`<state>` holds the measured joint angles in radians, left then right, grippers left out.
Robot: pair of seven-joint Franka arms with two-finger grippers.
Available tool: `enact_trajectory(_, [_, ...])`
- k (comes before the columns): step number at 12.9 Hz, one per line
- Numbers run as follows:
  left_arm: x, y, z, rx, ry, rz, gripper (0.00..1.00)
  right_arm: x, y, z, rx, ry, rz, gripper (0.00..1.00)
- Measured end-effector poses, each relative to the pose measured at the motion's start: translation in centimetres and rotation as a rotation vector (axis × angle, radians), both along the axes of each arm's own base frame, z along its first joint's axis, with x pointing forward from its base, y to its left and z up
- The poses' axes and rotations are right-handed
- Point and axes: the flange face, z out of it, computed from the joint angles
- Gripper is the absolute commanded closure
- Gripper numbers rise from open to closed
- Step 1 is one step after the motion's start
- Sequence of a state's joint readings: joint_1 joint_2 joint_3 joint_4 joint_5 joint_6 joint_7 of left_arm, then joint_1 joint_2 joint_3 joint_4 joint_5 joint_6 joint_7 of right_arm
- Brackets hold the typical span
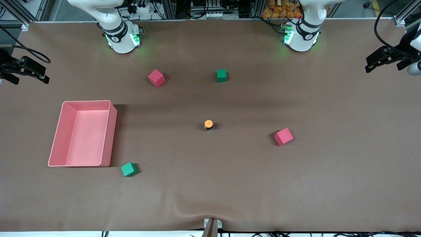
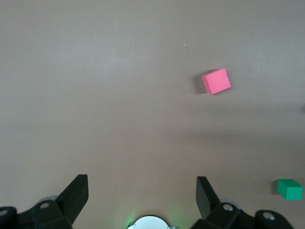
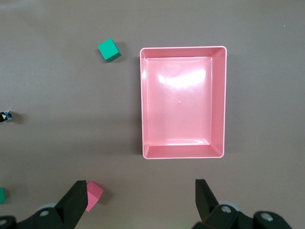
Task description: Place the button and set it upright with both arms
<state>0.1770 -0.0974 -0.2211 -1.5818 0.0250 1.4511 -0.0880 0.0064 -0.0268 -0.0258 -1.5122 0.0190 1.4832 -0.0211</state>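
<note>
The button (image 1: 209, 124) stands in the middle of the table with its orange cap up on its black body. It also shows at the edge of the right wrist view as a small dark button (image 3: 5, 116). My left gripper (image 2: 143, 188) hangs open and empty high over bare mat at the left arm's end (image 1: 383, 67), well away from the button. My right gripper (image 3: 141, 191) hangs open and empty high over the right arm's end of the table (image 1: 29, 79), looking down on a pink bin (image 3: 183, 153).
The empty pink bin (image 1: 110, 131) sits toward the right arm's end. Two pink cubes (image 1: 156, 78) (image 1: 283, 136) and two green cubes (image 1: 221, 75) (image 1: 129, 169) lie scattered around the button. One pink cube (image 2: 216, 81) and one green cube (image 2: 289, 189) show in the left wrist view.
</note>
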Motion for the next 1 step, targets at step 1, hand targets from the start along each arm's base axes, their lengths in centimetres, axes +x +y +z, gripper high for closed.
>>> enact_trajectory(1, [-0.01,-0.17,0.15,0.000,-0.003,-0.003,0.00,0.00,0.00,0.00,0.000,0.000,0.000,0.00])
